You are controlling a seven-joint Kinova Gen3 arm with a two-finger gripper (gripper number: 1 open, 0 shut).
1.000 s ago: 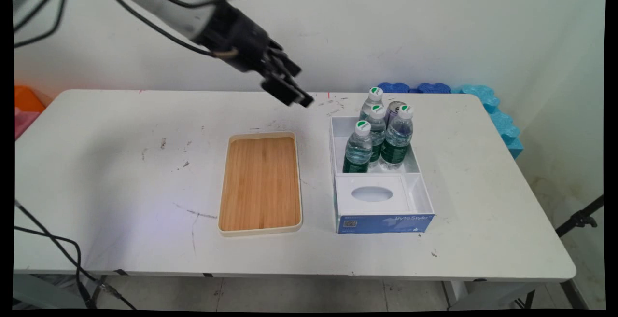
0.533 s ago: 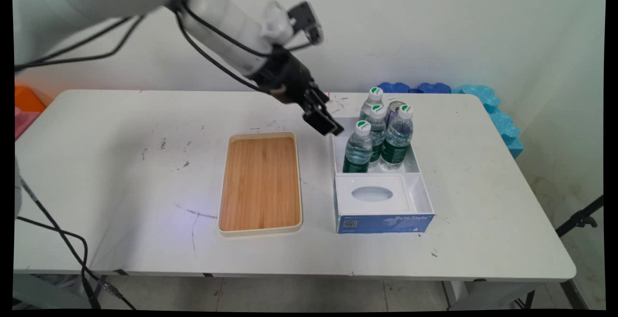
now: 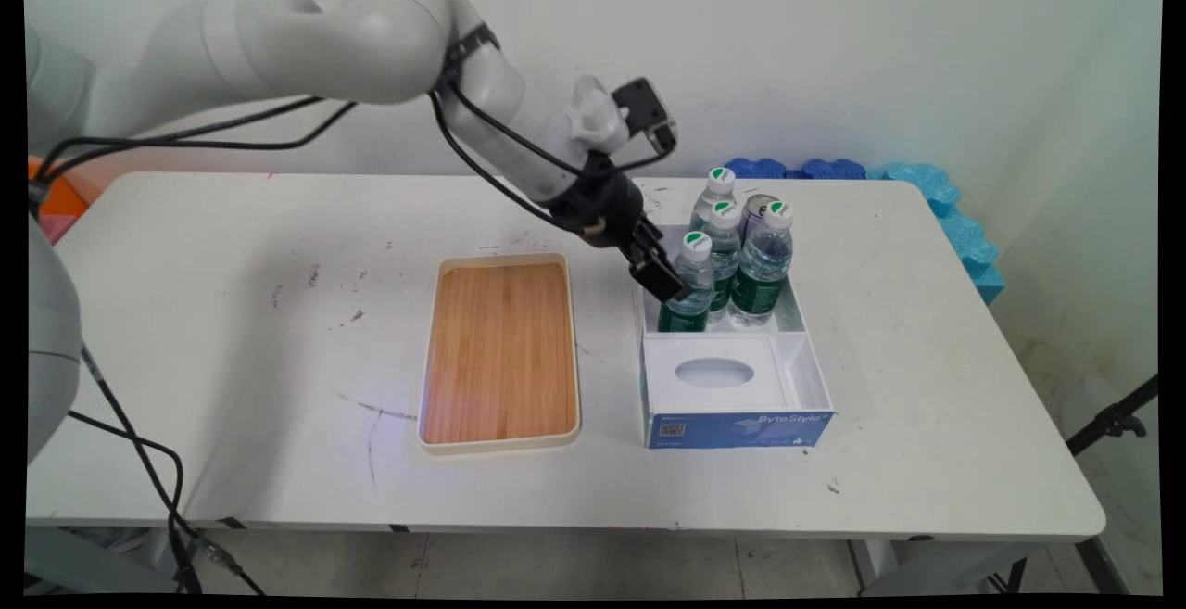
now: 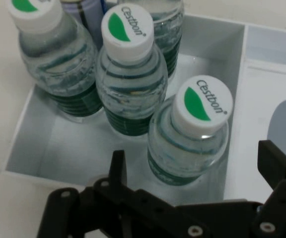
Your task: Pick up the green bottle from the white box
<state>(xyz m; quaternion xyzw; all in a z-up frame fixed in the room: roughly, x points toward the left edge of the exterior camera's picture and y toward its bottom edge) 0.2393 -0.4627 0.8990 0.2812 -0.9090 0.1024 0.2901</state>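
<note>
White table before you carries a white box at 3 o'clock of the bamboo tray. Your gripper hangs spread wide, empty, straddling the nearest Cestbon water bottle there.

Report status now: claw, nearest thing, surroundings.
Claw open, straddling nearest Cestbon bottle. Three more bottles close behind, same white box. Wooden tray beside box.

The gripper comes down and to the right from high over the table's far side, and is now low at the left edge of the white box. It sits right against the nearest water bottle, with its fingers spread either side of that bottle.
</note>
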